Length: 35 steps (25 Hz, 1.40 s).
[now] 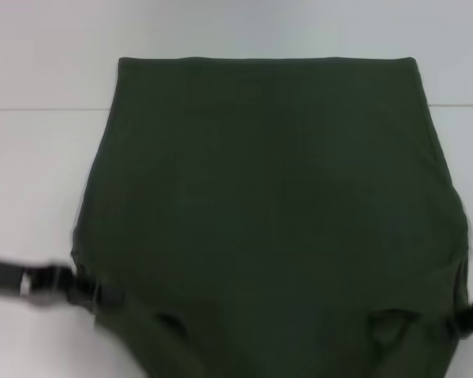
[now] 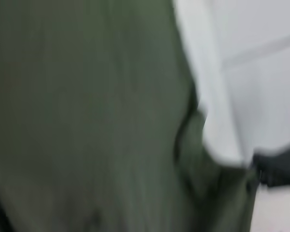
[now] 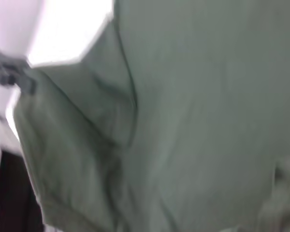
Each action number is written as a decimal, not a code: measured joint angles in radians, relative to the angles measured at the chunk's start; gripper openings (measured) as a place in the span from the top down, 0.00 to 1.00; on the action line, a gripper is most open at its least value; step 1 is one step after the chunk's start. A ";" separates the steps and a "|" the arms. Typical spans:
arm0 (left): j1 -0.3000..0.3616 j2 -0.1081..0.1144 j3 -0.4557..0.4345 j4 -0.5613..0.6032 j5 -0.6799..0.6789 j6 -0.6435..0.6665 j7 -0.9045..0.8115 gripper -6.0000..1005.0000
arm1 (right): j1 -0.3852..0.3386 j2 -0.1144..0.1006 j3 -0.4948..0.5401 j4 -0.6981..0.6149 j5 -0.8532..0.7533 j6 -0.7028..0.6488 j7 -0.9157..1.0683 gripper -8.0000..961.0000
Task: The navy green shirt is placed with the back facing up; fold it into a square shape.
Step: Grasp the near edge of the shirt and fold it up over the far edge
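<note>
Shirt (image 1: 268, 197) lies plain side up on the white table (image 1: 31, 157), sides not yet folded inward, straight far edge across the table's seam. Left gripper (image 1: 91, 290) is clamped on the near left edge of the fabric. Right gripper (image 1: 467, 316) sits at the near right edge, clamped on the fabric.

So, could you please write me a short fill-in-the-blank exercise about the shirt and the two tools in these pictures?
1. The navy green shirt lies on a ___ table.
2. The left tool meets the shirt's ___ near corner.
3. The right tool is at the shirt's ___ near corner.
4. The shirt surface facing up shows ___ lettering.

Missing words: white; left; right; no
</note>
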 joint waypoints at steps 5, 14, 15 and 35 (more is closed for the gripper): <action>-0.002 0.015 -0.101 -0.039 -0.120 -0.126 -0.027 0.96 | -0.027 -0.041 0.136 0.008 0.137 0.031 0.018 0.93; 0.013 -0.010 -0.124 -0.145 -0.326 -0.377 0.035 0.96 | -0.090 -0.012 0.193 0.024 0.349 0.287 0.010 0.93; 0.013 -0.017 -0.122 -0.159 -0.343 -0.403 0.050 0.96 | -0.093 -0.004 0.192 0.034 0.363 0.323 0.003 0.93; -0.007 -0.102 -0.119 -0.221 -0.524 -0.691 0.241 0.96 | -0.091 0.094 0.188 0.168 0.449 0.799 -0.143 0.93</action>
